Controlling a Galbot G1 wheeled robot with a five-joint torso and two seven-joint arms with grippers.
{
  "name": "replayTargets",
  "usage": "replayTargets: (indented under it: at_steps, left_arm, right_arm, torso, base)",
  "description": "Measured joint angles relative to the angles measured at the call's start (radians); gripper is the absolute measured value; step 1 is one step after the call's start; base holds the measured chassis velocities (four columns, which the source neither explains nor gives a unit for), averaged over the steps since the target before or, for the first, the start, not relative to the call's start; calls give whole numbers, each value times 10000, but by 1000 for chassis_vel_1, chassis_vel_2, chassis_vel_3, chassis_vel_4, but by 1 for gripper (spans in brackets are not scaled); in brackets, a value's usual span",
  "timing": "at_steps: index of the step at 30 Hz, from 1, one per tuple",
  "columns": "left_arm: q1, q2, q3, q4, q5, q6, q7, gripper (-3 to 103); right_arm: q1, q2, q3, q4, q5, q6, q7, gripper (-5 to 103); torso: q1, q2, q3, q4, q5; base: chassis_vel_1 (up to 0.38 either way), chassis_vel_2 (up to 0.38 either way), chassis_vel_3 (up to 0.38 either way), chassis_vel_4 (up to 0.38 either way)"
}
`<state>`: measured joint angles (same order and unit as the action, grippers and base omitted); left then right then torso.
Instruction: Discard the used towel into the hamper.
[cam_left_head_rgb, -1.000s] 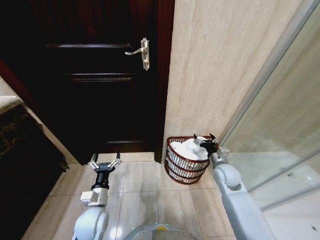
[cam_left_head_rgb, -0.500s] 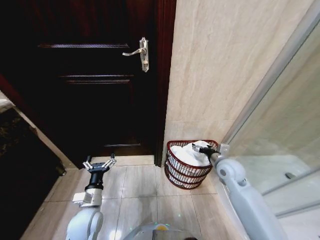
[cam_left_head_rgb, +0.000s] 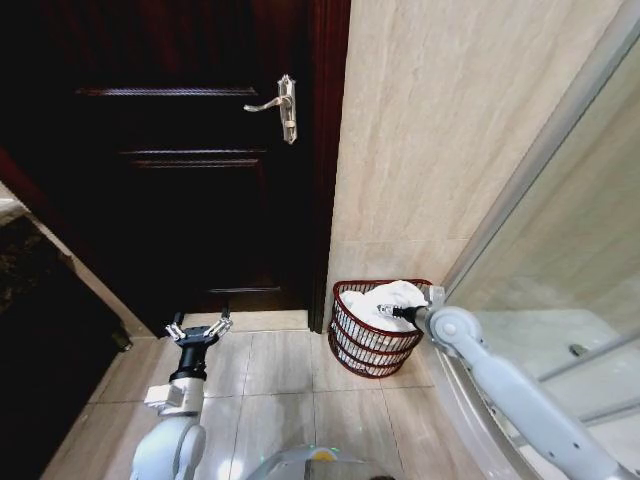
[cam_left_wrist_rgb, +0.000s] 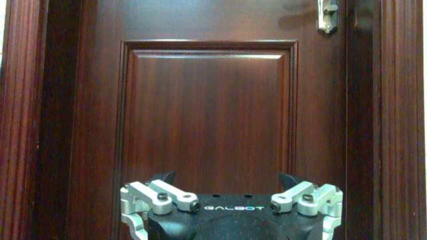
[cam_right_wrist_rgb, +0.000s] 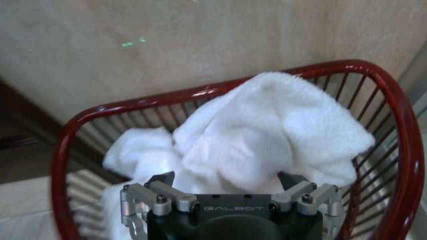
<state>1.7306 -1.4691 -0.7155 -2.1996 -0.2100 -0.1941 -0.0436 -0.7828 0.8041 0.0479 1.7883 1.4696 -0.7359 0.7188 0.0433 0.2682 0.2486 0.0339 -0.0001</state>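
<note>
The hamper (cam_left_head_rgb: 368, 345), a small reddish-brown wire basket, stands on the floor against the beige wall, just right of the dark door. The white towel (cam_left_head_rgb: 387, 297) lies bunched inside it, heaped above the rim. My right gripper (cam_left_head_rgb: 392, 312) hovers at the hamper's right rim, over the towel. In the right wrist view the right gripper (cam_right_wrist_rgb: 227, 179) is open, its fingers spread on either side of the towel (cam_right_wrist_rgb: 267, 135) inside the hamper's rim (cam_right_wrist_rgb: 200, 93). My left gripper (cam_left_head_rgb: 197, 328) hangs open low before the door, and the left wrist view shows the left gripper (cam_left_wrist_rgb: 227, 177) facing the door.
The dark wooden door (cam_left_head_rgb: 190, 180) with a metal handle (cam_left_head_rgb: 285, 107) fills the left. A glass shower screen (cam_left_head_rgb: 560, 230) runs along the right, close to my right arm. A dark cabinet (cam_left_head_rgb: 40, 330) stands at the far left. Tiled floor (cam_left_head_rgb: 290, 370) lies between.
My right gripper has dropped well down toward the hamper's right rim and the arm has swung. The towel stays in the hamper. The camera shifted early on. The left arm is still.
</note>
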Motion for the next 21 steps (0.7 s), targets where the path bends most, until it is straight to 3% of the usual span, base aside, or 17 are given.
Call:
replayTargets:
  at_steps: [7,11,21]
  left_arm:
    - [-52,52,-97,50,-67,-14,-2,100]
    - [-96,176,-250,61,-180,-31,1,100]
    - [-25,192,-437,-13,-293,-30,23,100]
  right_arm:
    - [1110,51,-1215,-985,150,12,-50,100]
    - [1838,412,-2172,-1928,145,20,-263,100]
    - [2424,1153,-2620,-3487,-436,27,-1110,100]
  torso:
    - [0,0,0,-1,0]
    - [0,0,0,-4,-1]
    - [0,0,-1,-2,-1]
  base:
    - [0,0,0,0]
    - [0,0,0,0]
    - [0,0,0,0]
